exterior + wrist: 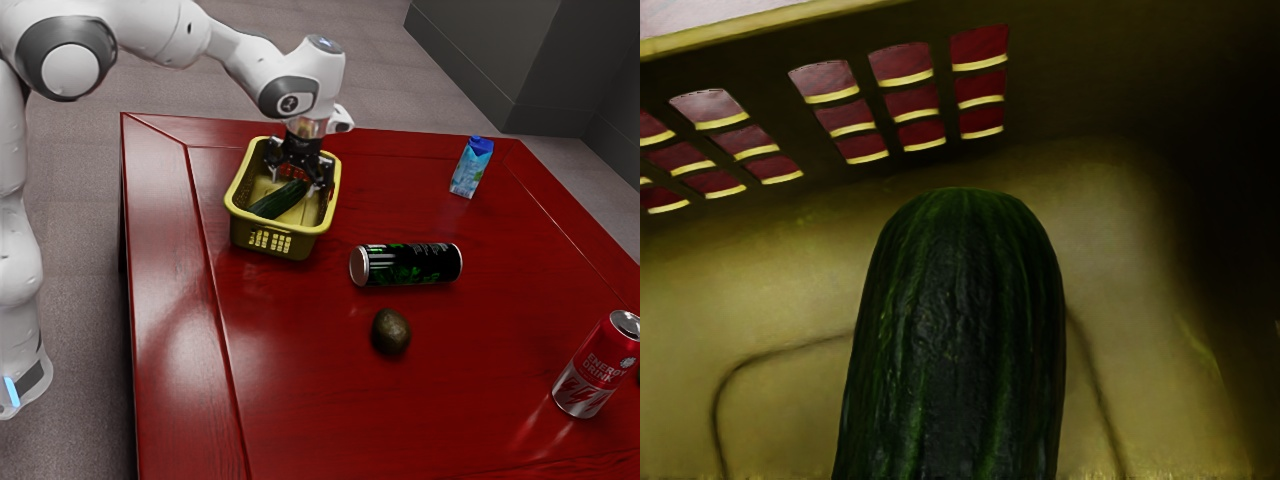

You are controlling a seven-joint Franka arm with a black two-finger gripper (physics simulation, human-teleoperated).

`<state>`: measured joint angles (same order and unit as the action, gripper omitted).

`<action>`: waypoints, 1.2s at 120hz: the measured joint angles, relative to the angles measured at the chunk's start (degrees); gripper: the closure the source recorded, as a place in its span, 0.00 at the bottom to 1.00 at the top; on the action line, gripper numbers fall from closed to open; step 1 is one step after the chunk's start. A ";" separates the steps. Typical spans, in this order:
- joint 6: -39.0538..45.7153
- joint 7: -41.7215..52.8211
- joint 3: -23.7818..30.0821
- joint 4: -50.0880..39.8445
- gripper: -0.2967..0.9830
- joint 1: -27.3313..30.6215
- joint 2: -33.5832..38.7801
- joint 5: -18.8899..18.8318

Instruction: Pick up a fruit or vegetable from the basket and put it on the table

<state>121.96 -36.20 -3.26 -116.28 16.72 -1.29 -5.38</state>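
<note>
The cucumber (277, 200) is inside the yellow basket (300, 244), lying lengthwise under our gripper (294, 184). We have our hand down in the basket's mouth, and in the exterior view our two fingers (274, 172) stand wide apart, with more room between them than the cucumber is thick. We are not clamped on it; whether either finger brushes its skin, we cannot tell. Our wrist view looks along the dark green, ridged skin to one rounded end, which points toward a slotted wall of the basket, with the yellow floor on both sides and the red table visible through the slots.

The basket sits upright on the glossy red table (300, 350), near its far edge in the exterior view. Just beside it, toward the exterior view's right, a black and green can (410, 264) lies on its side. Nearer the camera than that can rests a dark, rounded fruit or vegetable (390, 332), apart from everything else. Well over to the exterior view's right, a red and silver drink can (598, 365) stands upright, and farther back a blue carton (472, 168) stands upright too.
</note>
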 joint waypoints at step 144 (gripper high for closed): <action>3.19 3.22 0.02 -3.81 0.35 -0.68 -0.34 1.40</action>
<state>125.16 -32.98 -3.24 -120.09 16.03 -1.62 -3.98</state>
